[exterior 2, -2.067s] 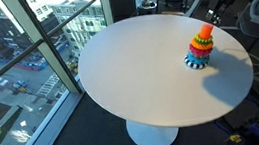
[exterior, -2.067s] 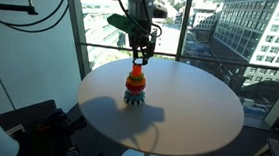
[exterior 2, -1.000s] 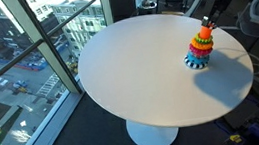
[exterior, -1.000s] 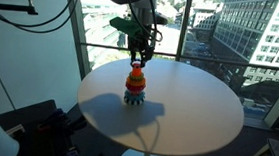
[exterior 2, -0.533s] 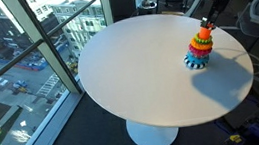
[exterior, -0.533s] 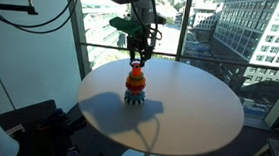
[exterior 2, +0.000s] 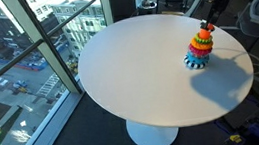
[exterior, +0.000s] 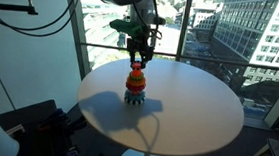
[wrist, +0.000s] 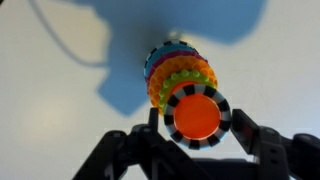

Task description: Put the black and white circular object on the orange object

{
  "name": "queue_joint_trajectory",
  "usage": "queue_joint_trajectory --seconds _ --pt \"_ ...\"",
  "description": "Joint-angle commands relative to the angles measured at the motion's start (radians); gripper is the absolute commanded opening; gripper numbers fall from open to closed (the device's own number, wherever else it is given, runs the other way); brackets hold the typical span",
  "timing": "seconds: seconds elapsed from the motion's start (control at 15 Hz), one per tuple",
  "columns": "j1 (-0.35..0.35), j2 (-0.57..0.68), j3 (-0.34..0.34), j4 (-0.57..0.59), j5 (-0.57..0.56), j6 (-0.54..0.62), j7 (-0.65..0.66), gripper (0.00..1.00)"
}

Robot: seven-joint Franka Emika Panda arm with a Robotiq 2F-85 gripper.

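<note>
Black-and-white checked flat ring sat around orange-red plastic top of cone-shaped stacking toy on round white worktop. Gripper straddled it, jaws ring-width apart; grasp undeterminable.

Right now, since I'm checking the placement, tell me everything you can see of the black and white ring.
The black and white ring is a small flat hoop with a checked rim, plastic by its look. In the wrist view it lies level, encircling the orange top of the stacking toy. The tool has a finger at each side of it; whether they clamp it, I cannot tell.
</note>
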Motion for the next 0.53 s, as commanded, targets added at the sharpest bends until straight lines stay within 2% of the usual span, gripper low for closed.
queue_joint_trajectory --seconds 0.0,0.2,0.47 --pt "0.0 0.01 0.007 0.035 -0.024 -0.045 0.037 1.0" --pt "0.0 0.004 0.009 0.038 -0.032 -0.082 0.046 1.0" --pt "-0.003 -0.011 0.007 0.033 -0.014 -0.077 0.028 1.0"
